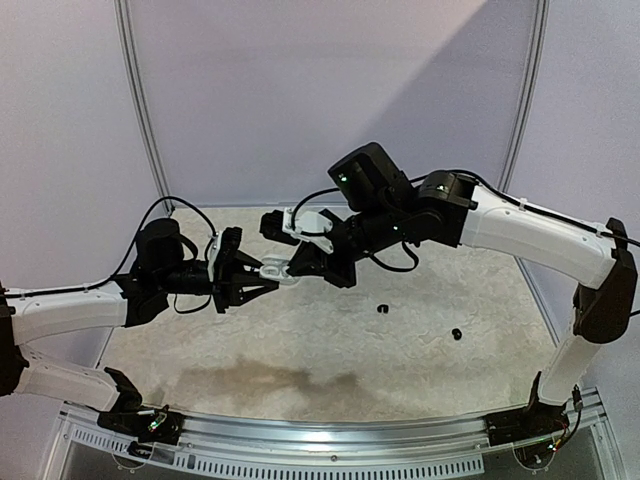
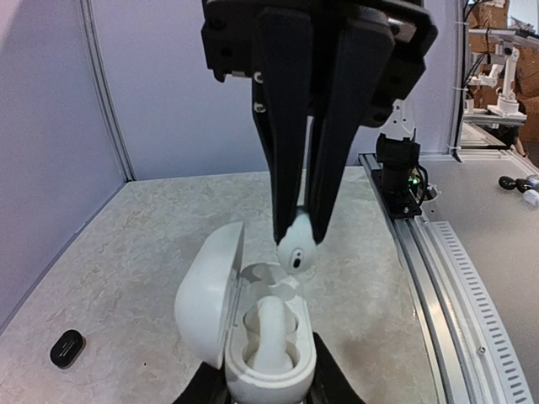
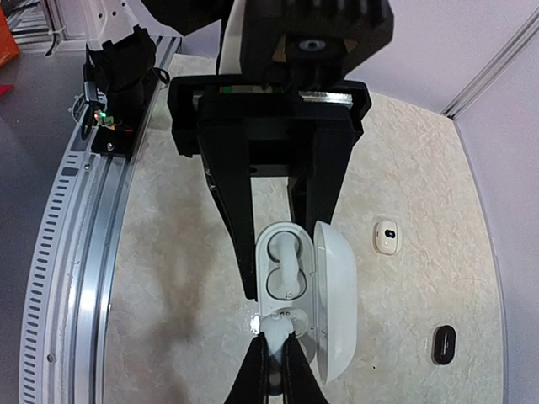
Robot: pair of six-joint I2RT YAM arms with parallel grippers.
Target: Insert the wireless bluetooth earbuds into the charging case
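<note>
On the table (image 1: pixel 330 390), nearest the arm bases, 2 black buds (image 1: pixel 381 308) lie right of centre, apart from each other. A small white object also lies on the table, on the lid's side of the case.

Farther back, above the table, the 2 grippers meet tip to tip. The left gripper (image 1: pixel 265 275) is clamped on the lower body of the case (image 2: pixel 269 370), 1 finger on each side. It holds the case upright with the lid (image 2: pixel 209 290) swung open. A seated bud (image 2: pixel 269 332), white, stands in the well nearer the left wrist.

The right gripper (image 2: pixel 296 227) reaches down from above, its fingers pinched on the held bud (image 2: pixel 296 250), also white. That bud hangs right at the case's farther well; whether it touches the rim cannot be told.

Behind it all stand pale wall panels (image 1: pixel 320 100).
</note>
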